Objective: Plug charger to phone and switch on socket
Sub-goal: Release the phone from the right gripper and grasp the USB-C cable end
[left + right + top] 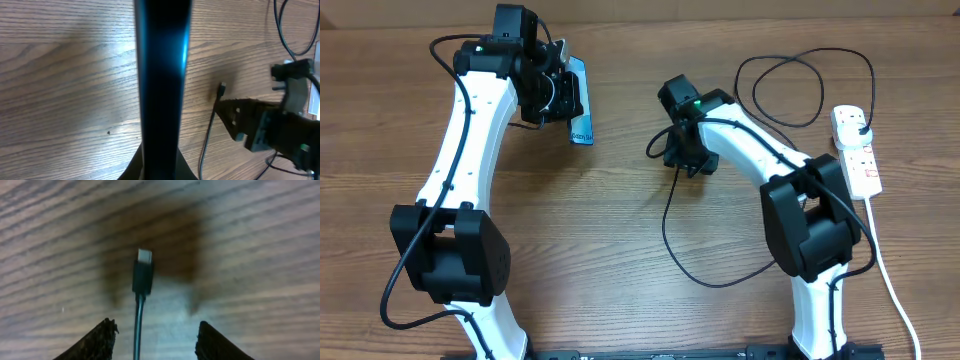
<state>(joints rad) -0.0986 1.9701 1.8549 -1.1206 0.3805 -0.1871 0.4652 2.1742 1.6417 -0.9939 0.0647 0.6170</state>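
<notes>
The left pincer (558,98) is pinching the phone (580,112) on edge over the table (620,250) at 11 o'clock. The right pincer (156,332) is hanging spread near centre, the charger (143,275) running untouched between its fingers, tip pointing to 12. At 3 o'clock its plug is sitting in the socket (858,160), so joining tip to phone and flipping the switch are, I judge, remaining.

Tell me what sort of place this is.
Probably a robotics lab bench: a left arm and right arm at a wood-grain table, working with a phone, charger cable and white power strip.
</notes>
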